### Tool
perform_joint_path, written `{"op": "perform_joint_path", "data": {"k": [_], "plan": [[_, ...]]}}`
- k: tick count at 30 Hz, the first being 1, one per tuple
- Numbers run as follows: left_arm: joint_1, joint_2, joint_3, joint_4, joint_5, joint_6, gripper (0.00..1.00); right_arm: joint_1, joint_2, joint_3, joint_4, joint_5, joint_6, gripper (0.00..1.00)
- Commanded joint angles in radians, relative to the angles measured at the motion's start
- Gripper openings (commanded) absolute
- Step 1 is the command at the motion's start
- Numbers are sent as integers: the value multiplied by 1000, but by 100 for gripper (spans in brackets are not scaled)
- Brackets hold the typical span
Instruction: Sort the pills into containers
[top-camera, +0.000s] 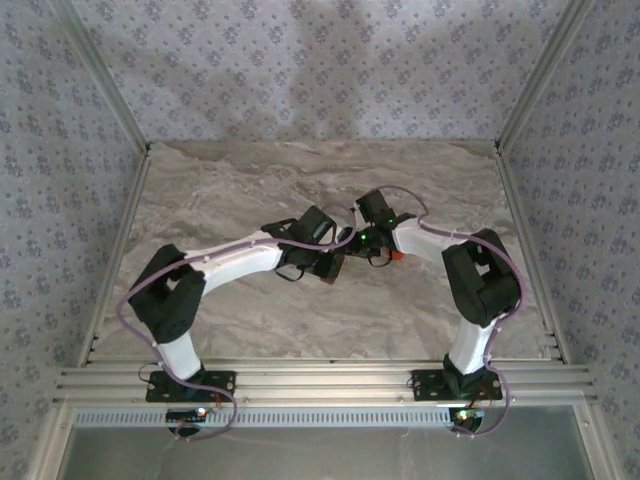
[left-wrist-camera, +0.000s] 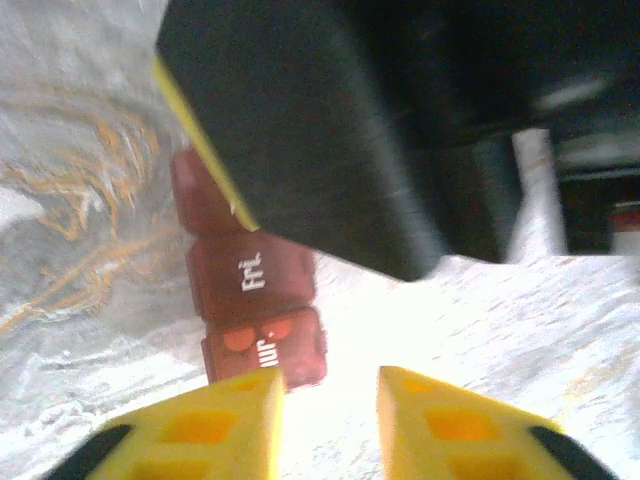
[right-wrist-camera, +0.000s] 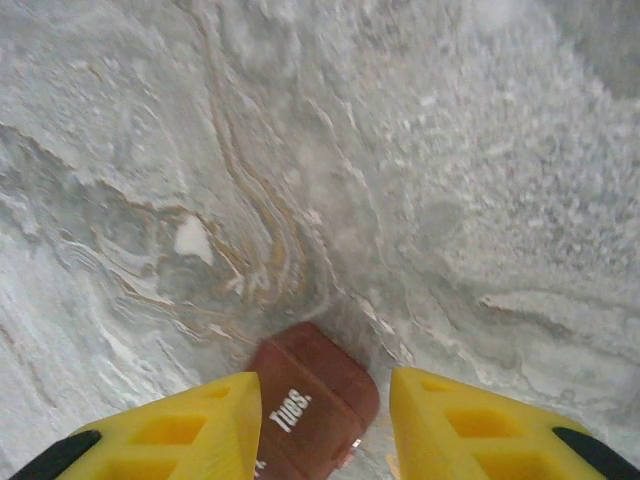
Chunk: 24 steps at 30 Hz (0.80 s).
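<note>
The containers (left-wrist-camera: 250, 275) are one reddish-brown strip of lidded cells lying on the marble. Two orange pills (left-wrist-camera: 255, 335) show through the lid of its nearest cell. My left gripper (left-wrist-camera: 330, 420) stands open just in front of that end, with nothing between its yellow fingers. In the right wrist view, the cell marked "Tues." at an end of the containers (right-wrist-camera: 320, 385) lies between the fingers of my right gripper (right-wrist-camera: 325, 420). That gripper is open; its left finger is against the strip and a gap shows on the right. Both grippers (top-camera: 330, 262) (top-camera: 358, 244) meet at mid-table over the containers (top-camera: 334, 272).
The dark body of the right arm (left-wrist-camera: 330, 130) hangs close above the strip in the left wrist view. A small orange-red object (top-camera: 398, 257) lies beside the right arm. The marble table (top-camera: 220, 180) is walled by an aluminium frame (top-camera: 110, 100) at both sides.
</note>
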Motion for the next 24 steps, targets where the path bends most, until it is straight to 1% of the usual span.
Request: {"op": "perform_joint_path", "data": {"k": [1, 3, 6, 7, 8, 9, 11, 14, 16, 17, 19, 21, 22, 24], "plan": [[17, -133, 0, 44, -68, 37, 40, -16, -64, 73, -51, -15, 21, 42], [35, -198, -7, 60, -112, 51, 51, -30, -104, 122, -71, -15, 21, 43], [77, -294, -17, 82, -188, 70, 73, -59, -171, 202, -124, -5, 17, 46], [94, -323, -17, 85, -216, 83, 82, -77, -194, 226, -137, 0, 16, 50], [113, -350, -14, 84, -250, 96, 93, -95, -216, 249, -158, 6, 9, 54], [139, -372, -13, 86, -277, 109, 100, -118, -239, 265, -171, 10, 1, 59], [183, -415, -13, 83, -330, 126, 100, -172, -281, 288, -198, 18, -15, 71], [256, -487, -44, 109, -435, 171, 100, -272, -362, 277, -205, 54, -27, 86], [314, -550, -115, 201, -476, 230, 100, -336, -411, 267, -214, 101, -38, 96], [348, -585, -173, 279, -488, 266, 100, -365, -436, 263, -219, 138, -54, 99], [407, -645, -279, 406, -525, 299, 100, -408, -479, 243, -236, 256, -79, 100], [480, -685, -359, 483, -523, 292, 100, -451, -513, 196, -229, 370, -90, 100], [522, -695, -388, 493, -510, 294, 100, -473, -529, 154, -197, 428, -98, 100], [598, -698, -415, 471, -487, 299, 100, -495, -573, 14, -59, 565, -132, 100]]}}
